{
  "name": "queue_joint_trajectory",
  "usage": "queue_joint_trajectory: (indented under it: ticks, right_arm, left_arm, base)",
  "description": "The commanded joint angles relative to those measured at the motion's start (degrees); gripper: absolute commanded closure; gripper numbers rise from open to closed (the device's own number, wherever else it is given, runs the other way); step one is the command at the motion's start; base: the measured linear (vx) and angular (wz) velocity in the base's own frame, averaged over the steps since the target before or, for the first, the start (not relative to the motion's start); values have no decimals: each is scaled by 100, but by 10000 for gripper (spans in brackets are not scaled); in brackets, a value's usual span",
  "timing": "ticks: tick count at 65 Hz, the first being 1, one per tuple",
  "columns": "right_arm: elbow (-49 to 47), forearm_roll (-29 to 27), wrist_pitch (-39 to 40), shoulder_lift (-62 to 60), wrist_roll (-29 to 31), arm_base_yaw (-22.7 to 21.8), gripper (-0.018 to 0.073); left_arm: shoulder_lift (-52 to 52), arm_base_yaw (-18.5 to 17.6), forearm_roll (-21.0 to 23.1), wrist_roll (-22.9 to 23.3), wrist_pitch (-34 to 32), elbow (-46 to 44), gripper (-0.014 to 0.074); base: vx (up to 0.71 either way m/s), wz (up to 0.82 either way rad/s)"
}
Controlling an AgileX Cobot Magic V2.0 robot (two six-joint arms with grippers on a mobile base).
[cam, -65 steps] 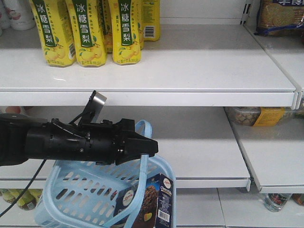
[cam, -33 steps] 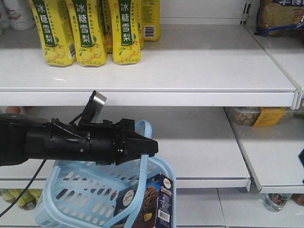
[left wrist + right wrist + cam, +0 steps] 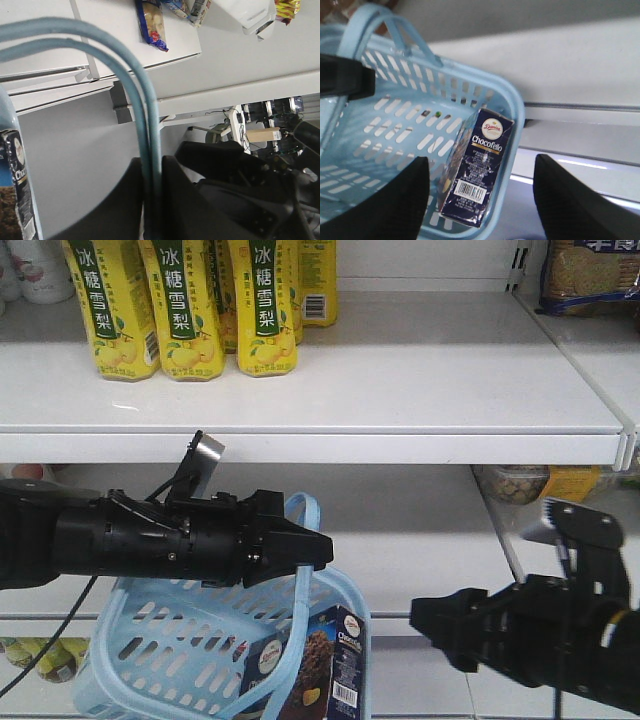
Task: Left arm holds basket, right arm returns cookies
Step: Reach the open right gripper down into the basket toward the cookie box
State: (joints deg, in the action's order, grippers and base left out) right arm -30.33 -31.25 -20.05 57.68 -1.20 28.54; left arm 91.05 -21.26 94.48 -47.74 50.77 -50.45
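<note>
The left arm (image 3: 120, 540) reaches in from the left below the bottle shelf (image 3: 420, 390), and the left gripper (image 3: 308, 552) is clamped on the two handles (image 3: 150, 130) of the basket (image 3: 160, 650), which hangs tilted beneath it. The cookies (image 3: 322, 672) stand on end inside the basket, leaning against its right-hand wall with the barcode end down. The right arm (image 3: 560, 640) comes in low from the right, and the right gripper (image 3: 428, 620) sits beside the basket, apart from it, touching nothing. In the right wrist view its fingers (image 3: 395, 205) are spread wide, with the cookies showing between them. Yellow bottles (image 3: 185, 305) stand on the shelf above.
</note>
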Motion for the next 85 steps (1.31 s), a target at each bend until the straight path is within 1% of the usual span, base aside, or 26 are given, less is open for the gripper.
queue_joint_trajectory:
  ticks: [1, 12, 20, 27, 34, 44, 51, 58, 63, 85]
  right_arm:
    - [-397, -79, 314, 568, 72, 215, 133]
    - [-780, -84, 201, 1545, 56, 229, 133]
    - [-991, -333, 67, 2027, 120, 229, 134]
    - [-1143, -597, -98, 2346, 346, 229, 137]
    - [-1247, -1096, -271, 2569, 763, 229, 137]
    - [-1259, -2085, -367, 2811, 1595, 229, 137]
    - [-1259, -2652, -469, 2991, 2089, 229, 137]
    - [-1259, -2991, -505, 3144, 2418, 229, 137]
    - [-1259, -3074, -486, 3217, 2482, 229, 137]
    - [-1259, -3069, -486, 3479, 2498, 229, 137]
  left_arm:
    - [-244, 22, 750, -400, -75, -233, 599]
    - [-244, 22, 750, -400, -75, -233, 599]
    - [-244, 22, 750, -400, -75, -233, 599]
    - [-244, 22, 750, -400, -75, -233, 599]
    - [-244, 22, 750, -400, -75, -233, 599]
    - [-244, 22, 750, -400, -75, -233, 599]
    - [-244, 22, 750, -400, -75, -233, 599]
    - [-244, 22, 750, -400, -75, -233, 599]
    - [-244, 22, 750, -400, -75, -233, 599]
    - [-244, 22, 750, -400, -75, -233, 599]
  base:
    - [0, 0]
    - [0, 0]
    - [0, 0]
    - [0, 0]
    - [0, 0]
    - [0, 0]
    - [0, 0]
    - [0, 0]
    - [0, 0]
    - [0, 0]
